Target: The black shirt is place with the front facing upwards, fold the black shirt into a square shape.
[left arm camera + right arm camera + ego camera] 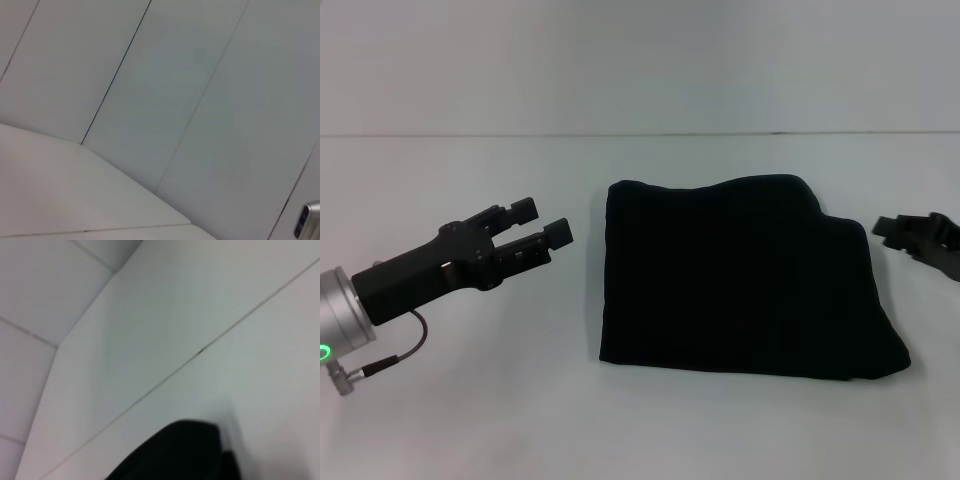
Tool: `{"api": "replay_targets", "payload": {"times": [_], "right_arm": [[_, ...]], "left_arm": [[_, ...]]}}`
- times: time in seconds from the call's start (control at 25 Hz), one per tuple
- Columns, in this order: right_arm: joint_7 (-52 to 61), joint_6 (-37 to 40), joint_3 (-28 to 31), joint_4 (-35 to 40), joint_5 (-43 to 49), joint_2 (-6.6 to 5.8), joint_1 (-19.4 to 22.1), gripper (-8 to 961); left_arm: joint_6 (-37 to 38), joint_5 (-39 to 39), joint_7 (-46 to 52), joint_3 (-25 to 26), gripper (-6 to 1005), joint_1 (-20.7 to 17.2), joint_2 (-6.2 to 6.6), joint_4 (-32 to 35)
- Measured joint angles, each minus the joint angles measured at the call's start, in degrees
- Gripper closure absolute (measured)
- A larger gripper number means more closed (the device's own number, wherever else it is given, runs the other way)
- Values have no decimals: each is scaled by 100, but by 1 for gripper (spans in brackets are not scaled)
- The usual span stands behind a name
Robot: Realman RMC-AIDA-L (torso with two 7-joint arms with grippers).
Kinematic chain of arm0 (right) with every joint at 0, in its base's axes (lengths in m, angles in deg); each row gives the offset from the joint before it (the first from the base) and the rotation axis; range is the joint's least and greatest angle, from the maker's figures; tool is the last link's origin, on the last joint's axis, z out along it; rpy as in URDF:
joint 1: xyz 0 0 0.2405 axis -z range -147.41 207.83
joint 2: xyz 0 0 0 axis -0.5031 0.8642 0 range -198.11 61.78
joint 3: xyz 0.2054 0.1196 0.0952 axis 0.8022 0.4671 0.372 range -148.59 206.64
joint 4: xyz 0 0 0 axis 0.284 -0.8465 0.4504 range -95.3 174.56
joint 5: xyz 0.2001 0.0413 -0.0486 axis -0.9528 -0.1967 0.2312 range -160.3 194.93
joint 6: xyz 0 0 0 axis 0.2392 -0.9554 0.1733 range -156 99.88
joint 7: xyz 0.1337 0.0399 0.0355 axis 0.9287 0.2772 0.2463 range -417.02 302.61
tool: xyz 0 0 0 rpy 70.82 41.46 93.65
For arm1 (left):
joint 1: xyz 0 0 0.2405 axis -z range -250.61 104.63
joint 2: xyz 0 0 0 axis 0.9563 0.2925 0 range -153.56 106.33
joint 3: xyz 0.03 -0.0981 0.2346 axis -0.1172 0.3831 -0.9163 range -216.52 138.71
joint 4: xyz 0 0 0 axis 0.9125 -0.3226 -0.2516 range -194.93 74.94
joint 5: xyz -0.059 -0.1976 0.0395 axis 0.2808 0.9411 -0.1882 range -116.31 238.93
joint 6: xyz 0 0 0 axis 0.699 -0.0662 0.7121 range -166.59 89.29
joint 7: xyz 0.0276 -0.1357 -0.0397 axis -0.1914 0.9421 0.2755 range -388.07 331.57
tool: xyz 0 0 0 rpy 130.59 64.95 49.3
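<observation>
The black shirt [745, 280] lies folded into a rough square in the middle of the white table; no lettering or label shows on it. My left gripper [542, 224] hovers a short way to the left of the shirt, open, with nothing between its fingers. At the right edge of the head view, my right gripper [888, 233] sits just off the shirt's far right corner, and its finger state is unclear. A dark corner of the shirt [175, 452] shows in the right wrist view.
The white table [470, 420] stretches around the shirt on all sides. A pale wall [640, 60] rises behind the table's far edge. The left wrist view shows the table corner and panelled wall [175, 100].
</observation>
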Motion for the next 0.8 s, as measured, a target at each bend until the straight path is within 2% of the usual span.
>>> {"api": "replay_targets", "payload": {"times": [0.12,0.2,0.32,0.44,0.56,0.68,0.8], "right_arm": [[-317,-2,247,22,-124,-5,117,776],[-804,197,403,91,-255,-13,193,706],[-2086,804,467,207,-403,30,262,600],[-3450,1406,449,243,-419,152,287,469],[-4512,1614,426,242,-362,356,322,324],[-4986,1264,376,207,-269,534,351,208],[-5007,705,267,158,-17,616,321,92]], "left_arm": [[-20,-3,172,-2,125,4,0,-35],[-33,-25,402,-15,125,5,6,-39],[-45,-47,806,-38,125,5,37,-40],[-42,-68,1409,-114,125,4,105,-40],[-32,-76,1746,-201,124,7,156,-40],[-46,-79,1942,-217,124,12,170,-40],[-54,-79,2157,-219,124,37,171,-40]]}}
